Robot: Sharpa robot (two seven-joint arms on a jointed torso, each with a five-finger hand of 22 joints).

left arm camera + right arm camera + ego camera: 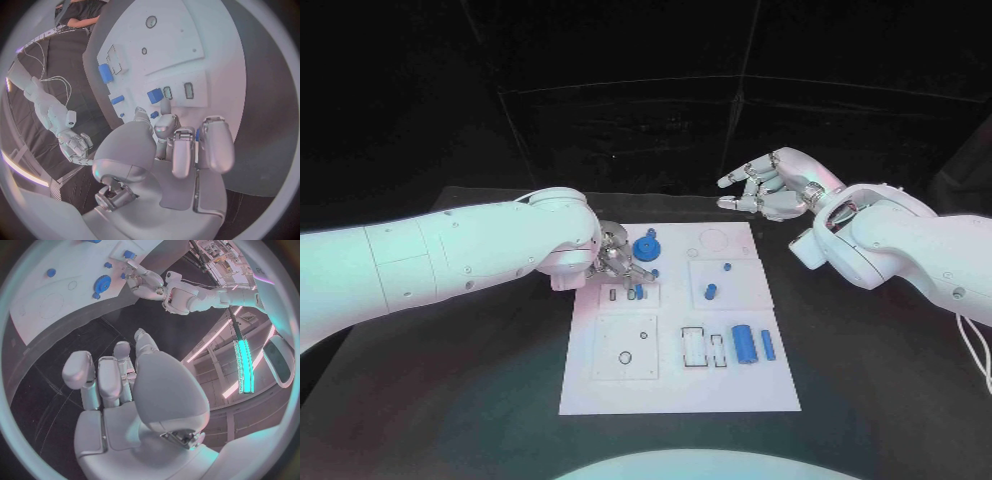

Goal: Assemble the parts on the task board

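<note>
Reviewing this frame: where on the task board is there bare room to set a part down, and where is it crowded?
The task board's near strip, below the blue cylinders, is bare, as is its far right corner by the circle outline. It is crowded at the far left, where the left hand works beside the blue gear. The right hand hovers off the board.

Dim room, black backdrop; task board (pixel 678 330) brightly lit, perhaps from overhead; wrist views fisheye-warped.

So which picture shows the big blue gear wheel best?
The head view: the blue gear lies in plain sight on the task board, beside the left hand. The right wrist view shows it too, small and far away. In the left wrist view I cannot pick it out.
</note>
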